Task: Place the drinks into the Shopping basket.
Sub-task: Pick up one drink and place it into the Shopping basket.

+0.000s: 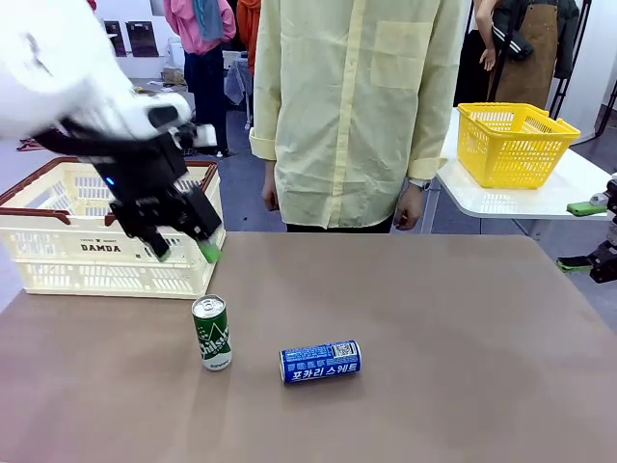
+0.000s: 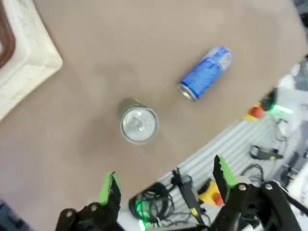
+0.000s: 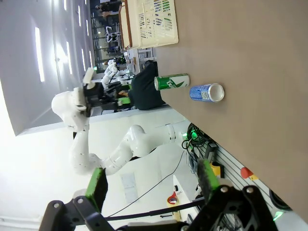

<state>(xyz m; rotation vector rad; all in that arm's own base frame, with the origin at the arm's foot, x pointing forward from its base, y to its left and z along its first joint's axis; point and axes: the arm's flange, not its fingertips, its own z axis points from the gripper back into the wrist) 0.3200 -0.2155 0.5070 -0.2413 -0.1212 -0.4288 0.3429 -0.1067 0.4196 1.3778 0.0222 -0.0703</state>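
A green can [image 1: 212, 332] stands upright on the brown table [image 1: 434, 328], its silver top [image 2: 138, 125] facing the left wrist camera. To its right lies a blue can [image 1: 320, 362] on its side; it also shows as the blue can [image 2: 205, 73] and the blue can [image 3: 207, 92], with the green can [image 3: 172, 82] beside it. My left gripper [image 1: 183, 253] hangs open above and left of the green can, in front of the cream Shopping basket [image 1: 58, 256], nothing between its green pads [image 2: 109, 187]. My right gripper [image 1: 590, 235] is open at the right edge, away from both cans.
A person in a pale yellow shirt [image 1: 352, 106] stands at the far side of the table, hands hanging down. A yellow mesh basket [image 1: 513, 143] sits on a white side table [image 1: 521, 201] at the back right. Open tabletop lies right of the cans.
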